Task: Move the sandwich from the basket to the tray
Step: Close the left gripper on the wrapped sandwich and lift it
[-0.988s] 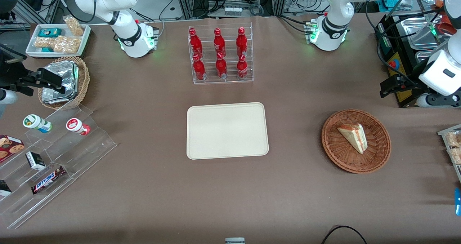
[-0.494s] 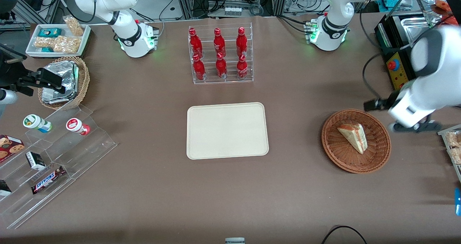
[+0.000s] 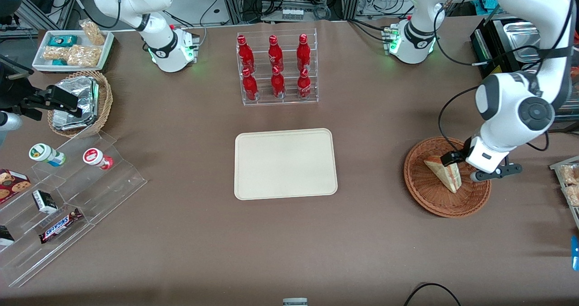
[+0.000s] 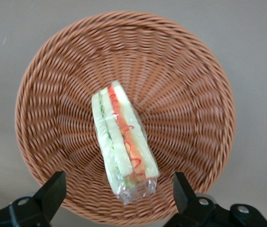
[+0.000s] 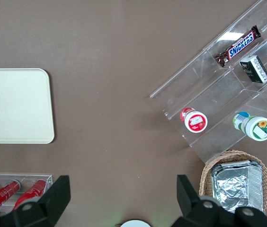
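Note:
The sandwich (image 3: 448, 177) (image 4: 121, 142), a clear-wrapped wedge with red, orange and green layers, lies in the reddish-brown wicker basket (image 3: 429, 197) (image 4: 185, 94) toward the working arm's end of the table. My left gripper (image 3: 470, 166) (image 4: 118, 182) hangs open above the basket. Its fingers (image 4: 53, 187) are still well above the sandwich. The cream-beige tray (image 3: 285, 163) (image 5: 15, 104) lies bare at mid-table, well apart from the basket.
A clear rack of red bottles (image 3: 277, 68) stands farther from the front camera than the tray. Toward the parked arm's end are a clear stepped shelf of snacks (image 3: 68, 193), a deeper basket of foil packets (image 3: 81, 102) and a white snack tray (image 3: 72, 48). Snack bags (image 3: 567, 184) lie beside the basket.
The left arm has come almost straight down over the basket. The sandwich and the basket have not moved.

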Tool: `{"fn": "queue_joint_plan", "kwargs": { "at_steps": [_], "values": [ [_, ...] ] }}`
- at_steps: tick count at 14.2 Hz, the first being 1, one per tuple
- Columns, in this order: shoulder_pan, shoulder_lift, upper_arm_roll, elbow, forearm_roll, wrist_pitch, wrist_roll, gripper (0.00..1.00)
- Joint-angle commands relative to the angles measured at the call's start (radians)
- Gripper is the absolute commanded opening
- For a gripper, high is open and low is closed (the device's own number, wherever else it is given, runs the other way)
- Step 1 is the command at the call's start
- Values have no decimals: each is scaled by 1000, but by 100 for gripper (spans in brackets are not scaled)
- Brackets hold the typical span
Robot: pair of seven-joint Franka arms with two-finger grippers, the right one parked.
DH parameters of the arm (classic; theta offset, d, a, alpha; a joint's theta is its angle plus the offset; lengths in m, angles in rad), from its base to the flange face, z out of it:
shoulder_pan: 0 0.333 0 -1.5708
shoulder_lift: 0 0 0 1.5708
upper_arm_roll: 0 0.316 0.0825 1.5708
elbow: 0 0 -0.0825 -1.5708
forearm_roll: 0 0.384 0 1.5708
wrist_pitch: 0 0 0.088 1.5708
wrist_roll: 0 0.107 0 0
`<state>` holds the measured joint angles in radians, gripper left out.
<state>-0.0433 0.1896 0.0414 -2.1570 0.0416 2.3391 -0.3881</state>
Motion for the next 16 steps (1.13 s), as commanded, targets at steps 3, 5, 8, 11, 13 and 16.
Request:
{"fn": "queue_joint_plan", "kwargs": {
  "at_steps": [3, 5, 8, 11, 13, 16],
  "values": [
    [-4, 8, -1, -34, 1, 60, -368, 100],
    [-4, 56, -2, -32, 1, 106, -377, 100],
    [-4, 73, -2, -34, 1, 95, -414, 37],
    [-9, 56, -3, 40, 3, -28, -427, 7],
    [-16, 59, -6, 196, 9, -259, -407, 7],
    [-23, 62, -67, 337, 1, -464, -193, 6]
  ]
}}
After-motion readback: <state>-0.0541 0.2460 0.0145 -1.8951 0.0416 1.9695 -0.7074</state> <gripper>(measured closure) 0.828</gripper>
